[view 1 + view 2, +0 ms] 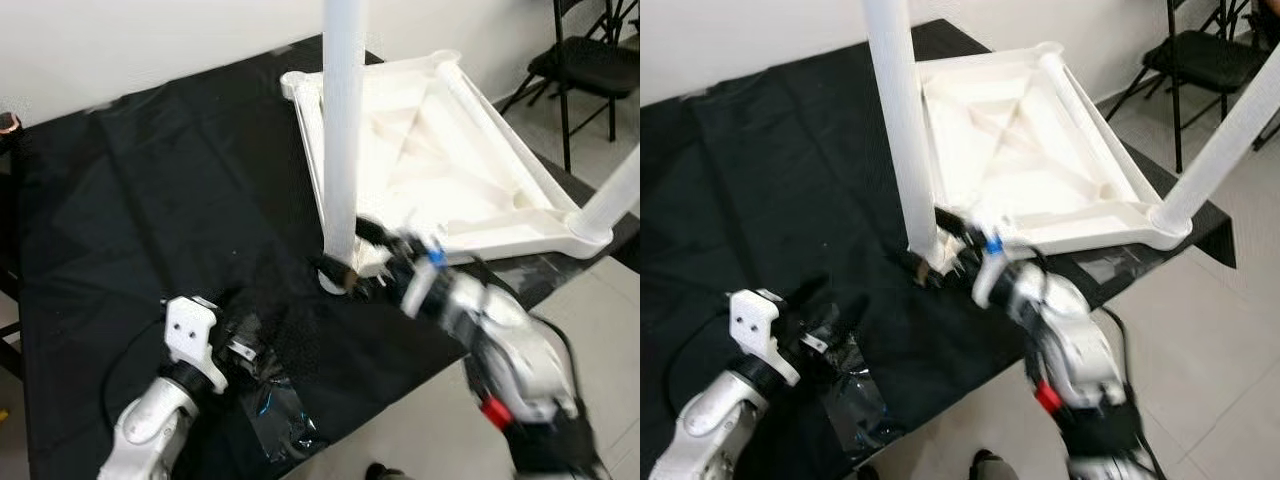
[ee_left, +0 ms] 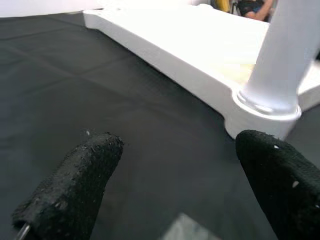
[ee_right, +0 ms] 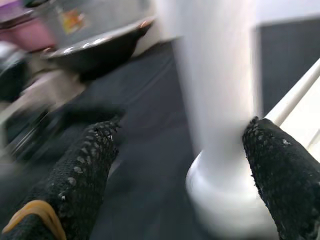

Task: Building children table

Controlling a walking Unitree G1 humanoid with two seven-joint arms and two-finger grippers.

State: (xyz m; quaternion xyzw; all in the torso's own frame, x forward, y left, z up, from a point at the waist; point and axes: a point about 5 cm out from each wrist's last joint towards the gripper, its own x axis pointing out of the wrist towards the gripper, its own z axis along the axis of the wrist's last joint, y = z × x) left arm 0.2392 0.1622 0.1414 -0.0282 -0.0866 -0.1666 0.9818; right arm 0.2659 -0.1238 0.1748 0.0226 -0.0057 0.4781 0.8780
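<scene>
The white table (image 1: pixel 440 160) is lying upside down on the black tabletop (image 1: pixel 150 200) so legs can go in. The right pincer (image 1: pixel 350 270), fingers wide apart, is straddling the near leg (image 1: pixel 343 130) at its socket. The left pincer (image 1: pixel 245 335) is hovering open, empty, nearby.

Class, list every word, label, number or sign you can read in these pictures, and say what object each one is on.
No text can be read.
A small colourful label on the grey container in the right wrist view is too blurred to read.
The upturned white plastic table top and the black cloth beneath it carry no writing.
</scene>
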